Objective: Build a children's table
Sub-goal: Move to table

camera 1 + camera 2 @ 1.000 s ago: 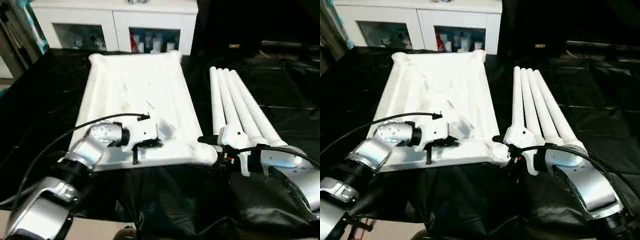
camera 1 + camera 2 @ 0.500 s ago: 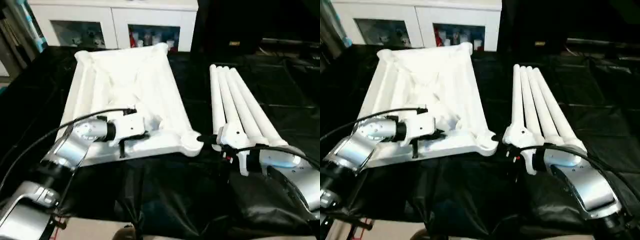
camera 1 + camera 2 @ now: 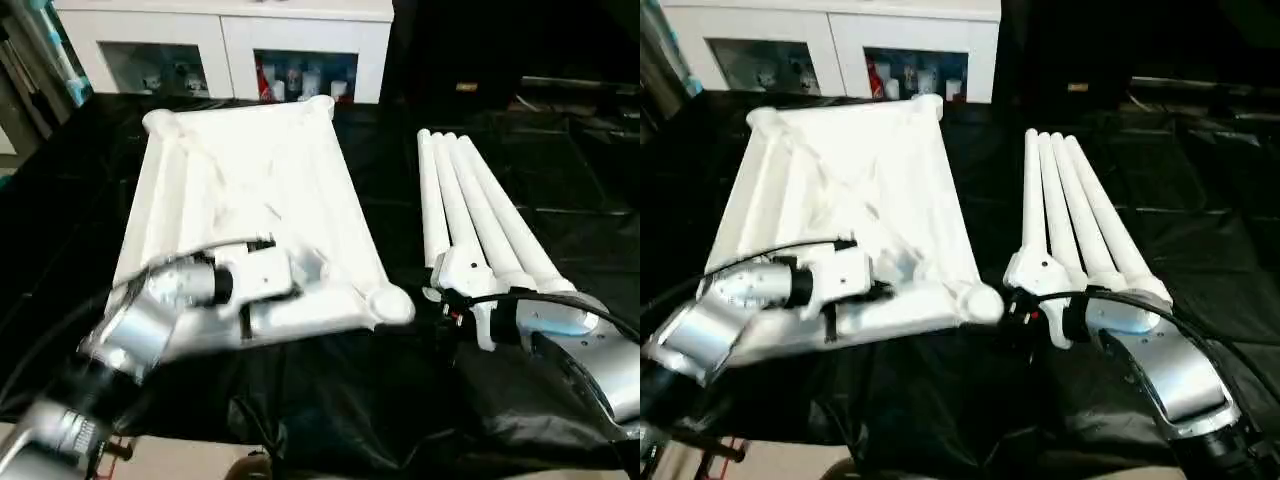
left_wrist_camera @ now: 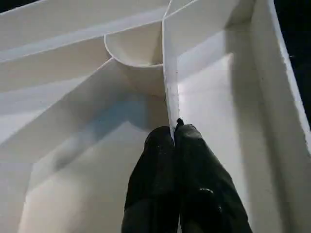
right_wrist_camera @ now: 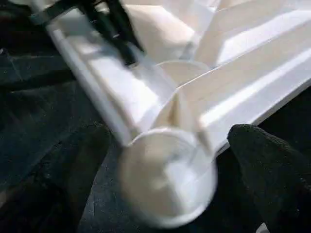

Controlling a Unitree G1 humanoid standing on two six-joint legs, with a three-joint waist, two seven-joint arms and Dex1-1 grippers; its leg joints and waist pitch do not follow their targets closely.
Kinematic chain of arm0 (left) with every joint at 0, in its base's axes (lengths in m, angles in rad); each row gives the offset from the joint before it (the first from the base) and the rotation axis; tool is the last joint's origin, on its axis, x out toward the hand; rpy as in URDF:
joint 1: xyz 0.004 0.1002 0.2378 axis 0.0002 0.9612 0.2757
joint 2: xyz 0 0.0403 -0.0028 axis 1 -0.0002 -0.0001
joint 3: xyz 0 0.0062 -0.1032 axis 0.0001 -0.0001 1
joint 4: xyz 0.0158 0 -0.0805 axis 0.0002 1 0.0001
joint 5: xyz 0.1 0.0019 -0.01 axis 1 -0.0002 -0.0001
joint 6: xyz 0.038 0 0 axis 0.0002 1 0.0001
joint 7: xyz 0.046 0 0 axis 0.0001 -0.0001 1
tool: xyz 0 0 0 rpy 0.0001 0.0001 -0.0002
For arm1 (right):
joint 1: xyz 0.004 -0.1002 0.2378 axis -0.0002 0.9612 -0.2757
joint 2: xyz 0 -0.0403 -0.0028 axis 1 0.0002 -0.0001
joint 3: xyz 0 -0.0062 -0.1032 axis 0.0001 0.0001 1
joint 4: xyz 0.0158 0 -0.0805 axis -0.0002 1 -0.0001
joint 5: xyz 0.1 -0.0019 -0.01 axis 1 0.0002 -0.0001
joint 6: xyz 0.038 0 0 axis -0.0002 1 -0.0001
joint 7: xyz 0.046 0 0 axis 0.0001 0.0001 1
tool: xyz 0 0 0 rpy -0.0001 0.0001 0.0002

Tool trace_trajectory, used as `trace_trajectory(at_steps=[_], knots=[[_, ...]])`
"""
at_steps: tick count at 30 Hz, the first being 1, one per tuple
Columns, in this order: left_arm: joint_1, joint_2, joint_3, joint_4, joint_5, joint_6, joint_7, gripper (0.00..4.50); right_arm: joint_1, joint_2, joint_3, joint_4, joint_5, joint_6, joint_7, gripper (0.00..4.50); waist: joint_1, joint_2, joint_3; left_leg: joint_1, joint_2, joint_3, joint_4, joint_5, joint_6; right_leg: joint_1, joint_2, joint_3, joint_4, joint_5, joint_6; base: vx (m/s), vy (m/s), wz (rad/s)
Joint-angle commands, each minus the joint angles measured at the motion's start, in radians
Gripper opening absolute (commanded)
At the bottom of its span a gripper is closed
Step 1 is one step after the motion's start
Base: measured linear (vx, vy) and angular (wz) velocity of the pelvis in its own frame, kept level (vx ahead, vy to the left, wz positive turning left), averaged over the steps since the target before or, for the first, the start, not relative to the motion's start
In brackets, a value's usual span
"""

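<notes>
The left gripper [image 4: 175, 133] has its two black fingers pressed together on a thin white rib of the white plastic rectangular tabletop [image 3: 250, 190]. The rib stands upright between the fingertips, and just beyond it a round socket wall curves away. In the head views this gripper reaches over the near edge of the tabletop, which lies with its ribbed underside up on the black-draped work table [image 3: 560, 170].

The right gripper [image 5: 170, 160] has its fingers spread wide. One black finger [image 5: 265, 160] stands on each side of the round corner socket [image 3: 392, 305] at the near right corner of the tabletop; whether they touch the socket I cannot tell. In the head views this gripper is just beside that corner, between the tabletop and the legs.

The four long white tapered tube legs [image 3: 470, 205] lie side by side on the black cover, to the right of the tabletop. Their near ends are close to the right gripper and their far ends point away from the robot.

Behind the work table stands a white cabinet with glass doors [image 3: 225, 50]. Behind the glass there are small bottles and boxes [image 3: 300, 78], some red and some pale. Their labels are too small to read.
</notes>
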Motion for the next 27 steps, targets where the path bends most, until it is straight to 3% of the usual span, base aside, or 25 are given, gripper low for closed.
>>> trace_trajectory(at_steps=[1, 2, 8, 9, 12, 13, 14, 15, 18, 19, 22, 27], knots=[[0.002, 0.016, 0.034, -0.082, 0.015, 0.020, 0.040, 0.02, 0.017, 0.006, 0.010, -0.025, -0.005, -0.004, -0.012, 4.50, 0.009, 0.018, -0.075, 0.037, 0.089, -0.042, -0.070, -0.101, 0.084, 0.053, -0.090, 0.045, -0.057, 0.139, -0.308, 0.000, 0.000, 0.00], [0.003, 0.016, 0.035, -0.083, 0.016, 0.021, 0.041, 0.02, 0.017, 0.006, 0.010, -0.026, -0.005, -0.003, -0.012, 4.50, 0.007, 0.012, -0.072, 0.037, 0.090, -0.041, -0.074, -0.126, 0.076, 0.053, -0.088, 0.045, -0.062, 0.118, -0.303, 0.000, 0.000, 0.00], [0.006, 0.008, 0.047, -0.097, 0.065, 0.050, 0.114, 0.02, 0.030, 0.018, 0.010, -0.022, -0.008, -0.010, -0.019, 4.50, 0.009, 0.012, -0.071, 0.036, 0.088, -0.044, -0.076, -0.140, 0.061, 0.054, -0.088, 0.045, -0.064, 0.076, -0.288, 0.000, 0.000, 0.00], [0.005, 0.006, 0.049, -0.100, 0.066, 0.061, 0.123, 0.02, 0.031, 0.019, 0.012, -0.019, -0.010, -0.013, -0.019, 4.50, 0.009, -0.001, -0.073, 0.037, 0.088, -0.043, -0.075, -0.130, 0.065, 0.055, -0.091, 0.046, -0.061, 0.078, -0.289, 0.000, 0.000, 0.00], [0.001, 0.012, 0.047, -0.110, 0.081, 0.083, 0.130, 0.02, 0.019, 0.020, 0.021, -0.011, -0.013, -0.017, -0.013, 4.50, 0.007, 0.004, -0.073, 0.037, 0.087, -0.042, -0.074, -0.120, 0.071, 0.051, -0.088, 0.046, -0.063, 0.075, -0.284, 0.000, 0.000, 0.00], [0.002, 0.007, 0.049, -0.119, 0.080, 0.088, 0.132, 0.02, 0.015, 0.021, 0.022, -0.008, -0.014, -0.018, -0.012, 4.50, 0.006, -0.005, -0.075, 0.038, 0.087, -0.040, -0.073, -0.113, 0.074, 0.053, -0.089, 0.046, -0.064, 0.080, -0.285, 0.000, 0.000, 0.00], [0.002, 0.006, 0.049, -0.120, 0.079, 0.088, 0.132, 0.02, 0.014, 0.021, 0.021, -0.008, -0.014, -0.018, -0.012, 4.50, 0.010, 0.000, -0.075, 0.037, 0.087, -0.041, -0.071, -0.101, 0.078, 0.052, -0.090, 0.046, -0.063, 0.084, -0.285, 0.000, 0.000, 0.00], [0.003, -0.006, 0.049, -0.118, 0.080, 0.071, 0.139, 0.02, 0.008, 0.024, 0.020, -0.001, -0.018, -0.021, -0.011, 4.50, 0.011, -0.004, -0.077, 0.037, 0.087, -0.040, -0.070, -0.092, 0.083, 0.052, -0.090, 0.046, -0.061, 0.090, -0.284, 0.000, 0.000, 0.00], [0.000, -0.021, 0.046, -0.096, 0.077, 0.017, 0.159, 0.02, 0.005, 0.025, 0.019, 0.003, -0.021, -0.024, -0.011, 4.50, 0.018, -0.002, -0.078, 0.036, 0.086, -0.038, -0.068, -0.089, 0.088, 0.050, -0.090, 0.046, -0.061, 0.093, -0.282, 0.000, 0.000, 0.00], [-0.007, -0.035, 0.049, -0.075, 0.067, -0.007, 0.171, 0.02, 0.003, 0.026, 0.020, 0.004, -0.021, -0.024, -0.011, 4.50, 0.018, -0.008, -0.079, 0.038, 0.087, -0.037, -0.069, -0.090, 0.089, 0.050, -0.088, 0.045, -0.062, 0.092, -0.281, 0.000, 0.000, 0.00], [-0.062, -0.052, 0.039, 0.041, 0.060, -0.129, 0.191, 0.02, -0.006, 0.027, 0.020, 0.010, -0.022, -0.025, -0.008, 4.50, 0.028, -0.008, -0.080, 0.039, 0.085, -0.035, -0.067, -0.097, 0.091, 0.047, -0.088, 0.046, -0.064, 0.066, -0.272, 0.000, 0.000, 0.00], [-0.154, -0.078, 0.020, 0.203, 0.063, -0.242, 0.181, 0.02, -0.013, 0.022, 0.019, 0.012, -0.023, -0.027, -0.009, 4.50, 0.042, -0.006, -0.080, 0.043, 0.085, -0.034, -0.071, -0.142, 0.059, 0.041, -0.089, 0.048, -0.071, -0.008, -0.241, 0.000, 0.000, 0.00]])
